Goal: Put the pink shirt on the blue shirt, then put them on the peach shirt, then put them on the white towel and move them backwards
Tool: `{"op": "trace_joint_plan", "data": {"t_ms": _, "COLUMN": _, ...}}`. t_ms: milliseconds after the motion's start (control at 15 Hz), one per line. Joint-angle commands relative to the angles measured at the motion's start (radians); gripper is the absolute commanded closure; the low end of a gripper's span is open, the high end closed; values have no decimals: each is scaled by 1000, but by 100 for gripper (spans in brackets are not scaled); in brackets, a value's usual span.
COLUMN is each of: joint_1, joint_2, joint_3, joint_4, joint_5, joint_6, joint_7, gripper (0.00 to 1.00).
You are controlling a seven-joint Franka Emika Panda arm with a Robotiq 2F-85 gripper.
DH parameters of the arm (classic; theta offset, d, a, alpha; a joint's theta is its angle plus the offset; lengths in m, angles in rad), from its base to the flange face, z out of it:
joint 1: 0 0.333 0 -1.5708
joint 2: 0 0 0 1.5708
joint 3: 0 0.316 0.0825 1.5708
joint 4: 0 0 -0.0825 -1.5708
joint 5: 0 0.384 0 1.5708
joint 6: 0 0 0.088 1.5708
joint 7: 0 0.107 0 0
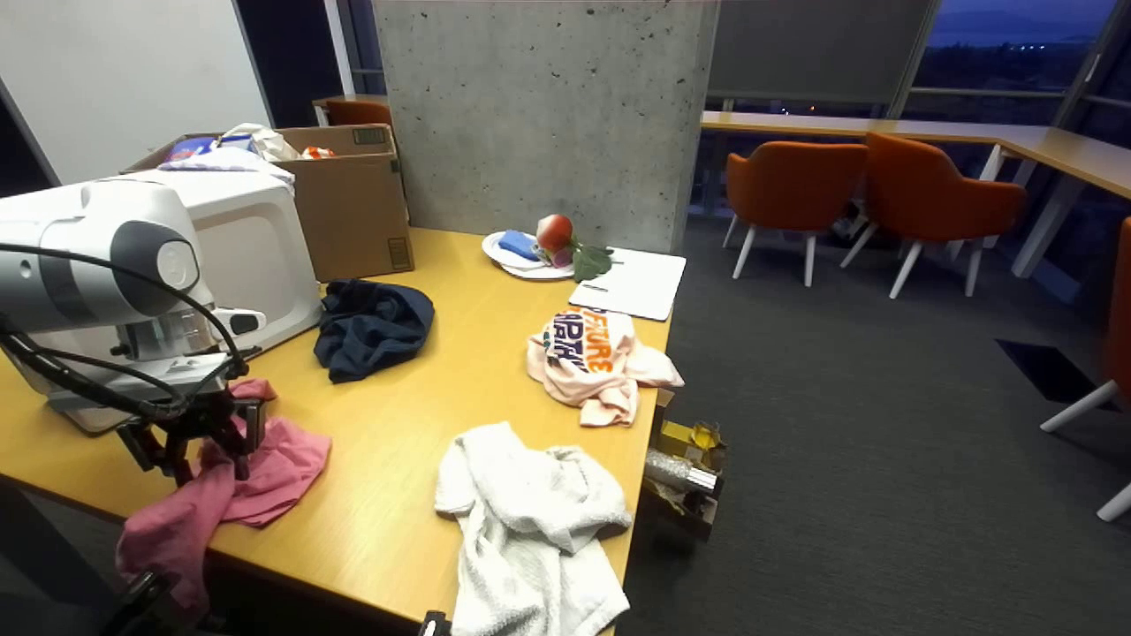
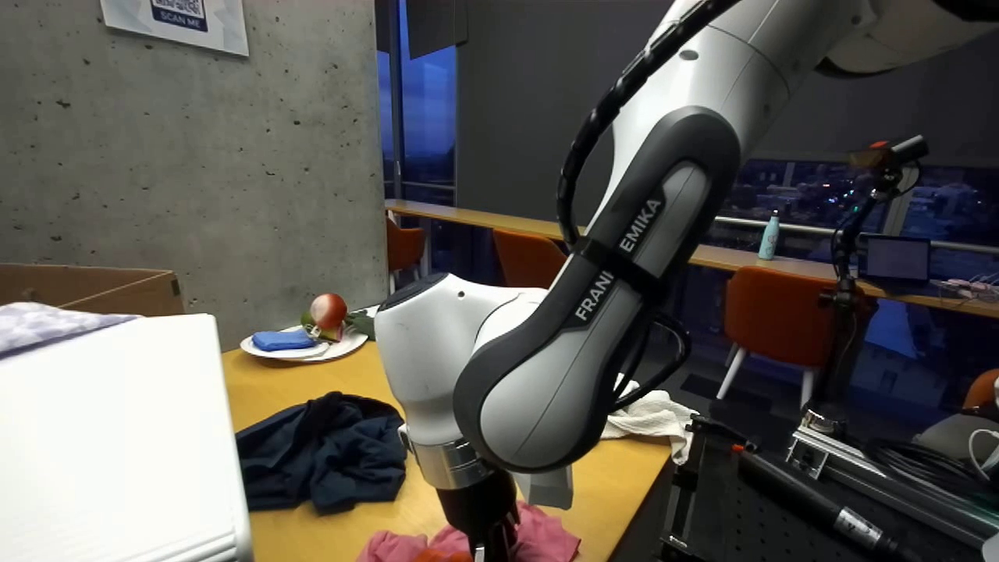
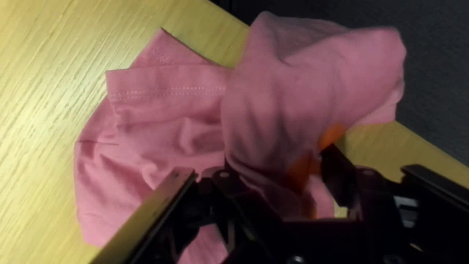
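The pink shirt (image 1: 283, 455) lies crumpled on the table, one part hanging over the edge. It also shows in the wrist view (image 3: 161, 121) and at the bottom of an exterior view (image 2: 550, 538). My gripper (image 1: 212, 475) is low over it, fingers apart, with pink folds between them (image 3: 278, 165). Orange patches show among the folds near the fingers. The dark blue shirt (image 1: 375, 327) lies bunched beside the white box; it shows in both exterior views (image 2: 328, 453). The peach shirt (image 1: 574, 380) with printed letters lies at the table's right edge in exterior view 1. The white towel (image 1: 530, 503) hangs over the table edge.
A white box-like appliance (image 1: 256, 238) stands beside the arm, a cardboard box (image 1: 353, 208) behind it. A plate (image 1: 530, 272) with a blue cloth and toy vegetables, and a white board (image 1: 645, 274), lie near the concrete pillar. An open carton (image 1: 689, 468) is beyond the table edge.
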State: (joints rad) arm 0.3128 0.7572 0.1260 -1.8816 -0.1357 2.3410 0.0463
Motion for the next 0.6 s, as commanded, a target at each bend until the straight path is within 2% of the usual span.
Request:
{"op": "trace_joint_plan", "data": {"t_ms": 0, "joint_1": 11, "joint_2": 28, "joint_3": -12, "joint_4": 68, "joint_5": -11, "joint_6": -66, "joint_7": 21, "gripper": 73}}
{"op": "trace_joint_plan", "data": {"t_ms": 200, "joint_1": -5, "joint_2": 25, "joint_3": -19, "joint_4": 105, "joint_5": -6, "joint_6": -107, "joint_7": 15, "gripper": 95}}
{"op": "trace_joint_plan", "data": {"t_ms": 267, "joint_1": -14, "joint_2": 16, "joint_3": -28, "joint_4": 115, "joint_5": -6, "joint_6": -119, "joint_7": 14, "gripper": 99}}
{"op": "trace_joint_plan", "data": {"t_ms": 533, "joint_1": -49, "joint_2": 17, "joint_3": -76, "joint_4": 208, "joint_5": -17, "joint_6": -176, "joint_7": 6, "gripper": 98}}
